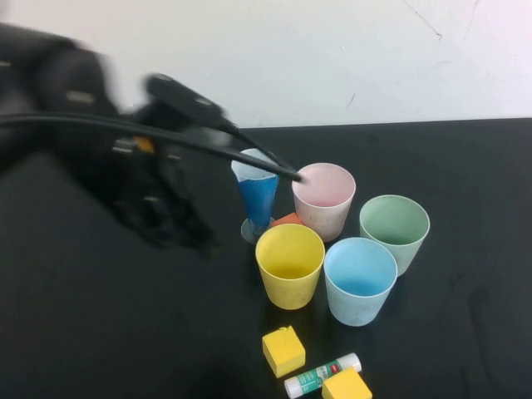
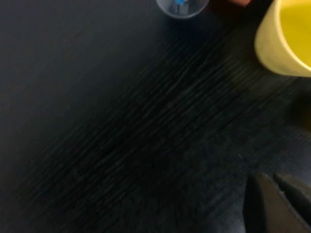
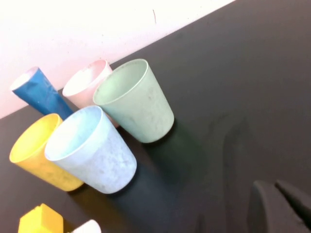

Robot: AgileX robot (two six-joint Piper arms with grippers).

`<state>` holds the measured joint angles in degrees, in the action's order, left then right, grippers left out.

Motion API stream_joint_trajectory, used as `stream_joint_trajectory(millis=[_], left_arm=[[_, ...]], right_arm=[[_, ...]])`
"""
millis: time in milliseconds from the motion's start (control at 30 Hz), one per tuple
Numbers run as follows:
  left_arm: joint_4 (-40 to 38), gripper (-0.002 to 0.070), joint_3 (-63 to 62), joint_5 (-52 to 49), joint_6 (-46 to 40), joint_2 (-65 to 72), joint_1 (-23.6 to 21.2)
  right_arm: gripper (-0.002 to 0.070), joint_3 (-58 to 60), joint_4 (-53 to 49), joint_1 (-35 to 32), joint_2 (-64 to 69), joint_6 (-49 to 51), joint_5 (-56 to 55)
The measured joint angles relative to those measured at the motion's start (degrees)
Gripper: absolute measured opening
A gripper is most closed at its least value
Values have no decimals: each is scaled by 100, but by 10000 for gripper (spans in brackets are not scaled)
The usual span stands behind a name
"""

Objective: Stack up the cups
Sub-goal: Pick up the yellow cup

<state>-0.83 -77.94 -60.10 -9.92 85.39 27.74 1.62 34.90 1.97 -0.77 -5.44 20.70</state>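
Note:
Four cups stand upright in a cluster right of the table's middle: pink (image 1: 323,196) at the back, green (image 1: 395,225) on the right, yellow (image 1: 289,264) and light blue (image 1: 360,279) in front. None is inside another. My left arm is a dark blur over the left of the table; its gripper (image 1: 189,237) hangs shut and empty left of the yellow cup (image 2: 286,39). In the left wrist view the gripper (image 2: 268,178) shows over bare table. My right gripper (image 3: 271,185) is shut and empty, off to the right of the green cup (image 3: 138,99) and the light blue cup (image 3: 92,148).
A tall narrow blue glass (image 1: 256,196) stands left of the pink cup, with an orange block (image 1: 288,219) beside its foot. In front of the cups lie two yellow blocks (image 1: 283,350) (image 1: 346,386) and a glue stick (image 1: 322,375). A black cable (image 1: 166,133) crosses above the glass.

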Motion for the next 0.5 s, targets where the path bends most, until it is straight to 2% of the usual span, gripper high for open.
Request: stream_joint_trajectory(millis=[100,133,300,367,500], left_arm=[[379,55,-364,-69,528,580,308],[368,93,-518,-110,662,771,369],[-7,371,-1312,-408,915,1492,397],[-150,456,-1601,-509,929,1740,397],[-295,494,-1982,-608,992,2169,397]], right_arm=[[-3,0,0,0,0,-2,27],[-3,0,0,0,0,-11,28],[-3,0,13,0,0,-91,40],[-3,0,26,0,0,-115,40],[-3,0,26,0,0,-165,40]])
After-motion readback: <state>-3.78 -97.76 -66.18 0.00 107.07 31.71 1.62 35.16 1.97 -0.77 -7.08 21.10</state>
